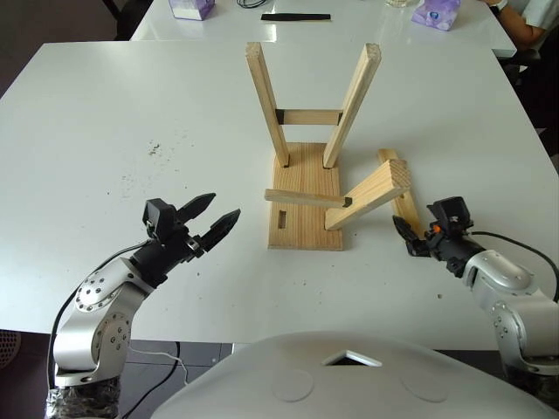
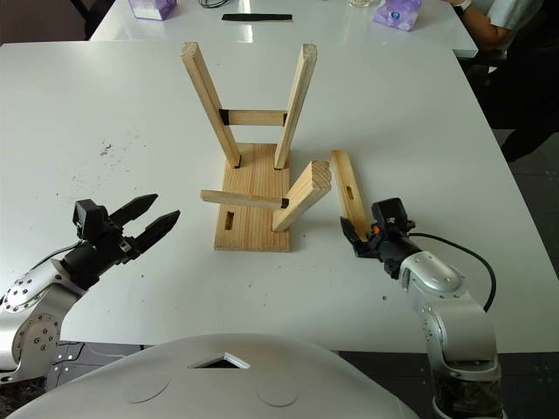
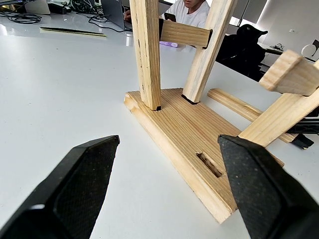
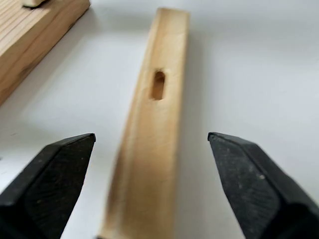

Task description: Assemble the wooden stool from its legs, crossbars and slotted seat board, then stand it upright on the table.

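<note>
the seat board lies flat on the white bench, near its middle, slots facing up. two upright legs stand in the two far slots and splay slightly outward toward their tops. a short crossbar joins them partway up.

a third leg leans tilted. its lower end rests on the near right part of the seat board and its upper end is raised toward the right. a second crossbar projects from partway up the leg, running leftward across the board. the near left slot is unoccupied.

the fourth leg lies flat on the bench, just beside the right edge of the seat board, with its mortise hole facing up.

the left hand hovers above the bench to the left of the seat board's near end. its fingers are spread apart and hold nothing.

the right hand is at the near end of the flat fourth leg. in the right wrist view its fingers stand apart on either side of that leg, not closed on it.
</note>
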`<action>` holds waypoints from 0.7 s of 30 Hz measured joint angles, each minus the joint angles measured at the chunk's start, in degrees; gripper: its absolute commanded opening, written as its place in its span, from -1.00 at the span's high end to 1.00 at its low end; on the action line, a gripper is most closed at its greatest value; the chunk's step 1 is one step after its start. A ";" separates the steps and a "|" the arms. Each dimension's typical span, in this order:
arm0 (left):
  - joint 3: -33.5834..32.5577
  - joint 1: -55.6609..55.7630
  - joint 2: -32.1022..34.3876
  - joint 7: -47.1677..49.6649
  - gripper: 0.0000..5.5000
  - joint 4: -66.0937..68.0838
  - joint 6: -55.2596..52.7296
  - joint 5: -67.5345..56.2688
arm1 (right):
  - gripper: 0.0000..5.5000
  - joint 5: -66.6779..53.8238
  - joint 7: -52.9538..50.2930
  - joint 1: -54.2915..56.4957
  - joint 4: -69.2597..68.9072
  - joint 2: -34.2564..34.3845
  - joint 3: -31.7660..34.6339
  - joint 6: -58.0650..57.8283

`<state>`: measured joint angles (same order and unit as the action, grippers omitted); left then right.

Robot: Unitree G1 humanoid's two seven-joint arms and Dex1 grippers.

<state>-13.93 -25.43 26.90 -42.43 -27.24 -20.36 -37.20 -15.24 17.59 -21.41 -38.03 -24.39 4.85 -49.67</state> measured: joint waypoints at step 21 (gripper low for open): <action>-11.62 16.95 1.38 22.62 -0.34 4.37 -8.43 0.38 | 0.26 2.79 0.10 4.87 12.49 -0.43 0.47 9.42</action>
<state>-25.55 -8.48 28.28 -19.82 -22.87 -28.79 -36.82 -12.45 17.69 -16.54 -25.54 -24.82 5.32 -40.25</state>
